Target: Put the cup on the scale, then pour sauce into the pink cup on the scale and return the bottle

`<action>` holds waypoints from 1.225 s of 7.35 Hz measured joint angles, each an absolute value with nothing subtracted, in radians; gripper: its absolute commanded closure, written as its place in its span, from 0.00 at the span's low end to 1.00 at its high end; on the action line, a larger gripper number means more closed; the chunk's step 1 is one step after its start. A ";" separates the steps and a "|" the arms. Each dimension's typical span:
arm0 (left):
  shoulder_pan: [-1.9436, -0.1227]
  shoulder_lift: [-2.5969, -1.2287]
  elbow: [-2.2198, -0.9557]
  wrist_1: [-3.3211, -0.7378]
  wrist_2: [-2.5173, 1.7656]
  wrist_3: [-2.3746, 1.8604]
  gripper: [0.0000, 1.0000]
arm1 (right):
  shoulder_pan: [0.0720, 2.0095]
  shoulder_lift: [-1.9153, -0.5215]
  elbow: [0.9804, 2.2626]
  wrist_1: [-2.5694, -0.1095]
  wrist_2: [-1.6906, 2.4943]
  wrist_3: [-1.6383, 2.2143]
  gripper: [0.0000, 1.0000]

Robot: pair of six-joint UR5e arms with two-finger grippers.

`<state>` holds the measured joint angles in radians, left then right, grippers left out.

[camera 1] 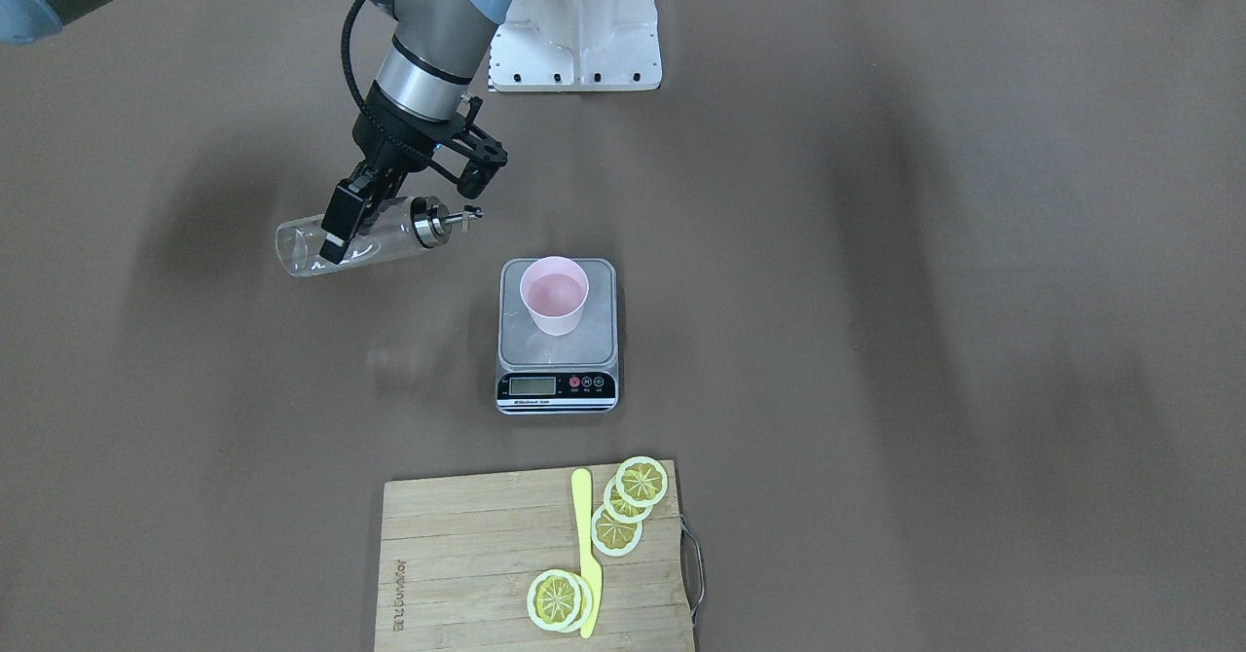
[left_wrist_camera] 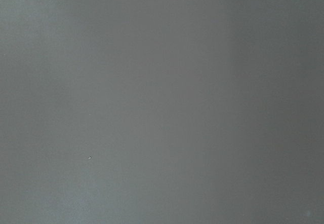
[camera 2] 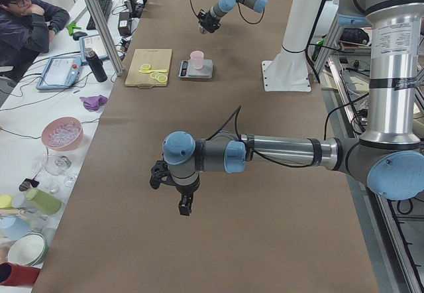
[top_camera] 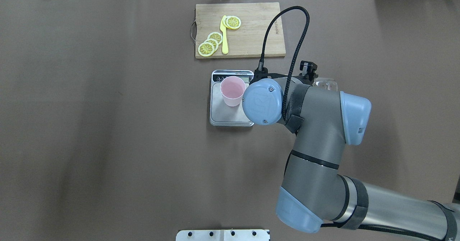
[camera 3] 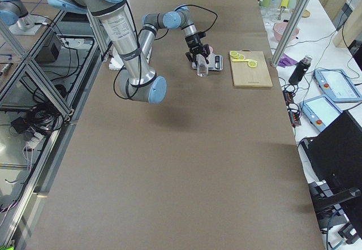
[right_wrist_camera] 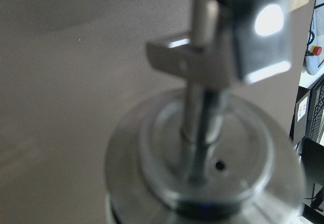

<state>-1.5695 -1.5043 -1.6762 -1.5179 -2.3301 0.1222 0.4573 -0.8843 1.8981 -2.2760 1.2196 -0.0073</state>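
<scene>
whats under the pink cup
The small pale pink plastic cup stands upright on the steel platform of the rectangular digital kitchen scale, at the end away from its display. The patch of platform beneath the cup's base is covered.

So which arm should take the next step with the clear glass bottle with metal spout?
Right. The right gripper holds the clear glass bottle sideways, close beside the silver rectangular scale carrying the pale pink plastic cup. The left gripper hangs far off along the table.

I see soft, even light with faint, broad shadows across the table (camera 1: 876,195). My right wrist view is blurred: the bottle (right_wrist_camera: 202,158) too close, glare above.
</scene>
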 measured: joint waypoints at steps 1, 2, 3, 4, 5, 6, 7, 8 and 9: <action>-1.572 -1.500 -1.676 -1.518 -2.330 0.123 0.02 | 0.454 -0.861 1.882 -2.303 1.216 -0.016 1.00; -1.577 -1.493 -1.676 -1.519 -2.330 0.123 0.02 | 0.453 -0.830 1.850 -2.321 1.215 -0.025 1.00; -1.582 -1.485 -1.676 -1.522 -2.330 0.123 0.02 | 0.453 -0.789 1.804 -2.337 1.215 -0.029 1.00; -1.584 -1.480 -1.676 -1.524 -2.330 0.123 0.02 | 0.453 -0.754 1.762 -2.354 1.215 -0.033 1.00; -1.586 -1.475 -1.677 -1.524 -2.329 0.123 0.02 | 0.454 -0.731 1.735 -2.372 1.216 -0.041 1.00; -1.589 -1.471 -1.677 -1.525 -2.329 0.123 0.02 | 0.455 -0.713 1.716 -2.394 1.216 -0.051 1.00; -1.592 -1.469 -1.676 -1.525 -2.329 0.123 0.02 | 0.457 -0.691 1.695 -2.424 1.216 -0.060 1.00; -1.594 -1.467 -1.676 -1.525 -2.328 0.124 0.02 | 0.458 -0.666 1.670 -2.451 1.216 -0.064 1.00; -1.596 -1.467 -1.674 -1.525 -2.328 0.124 0.02 | 0.462 -0.648 1.648 -2.465 1.216 -0.066 1.00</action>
<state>-1.5959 -1.4670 -1.6745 -1.5248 -2.3276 0.1240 0.4618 -0.6478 1.6483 -2.4653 1.2164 -0.0665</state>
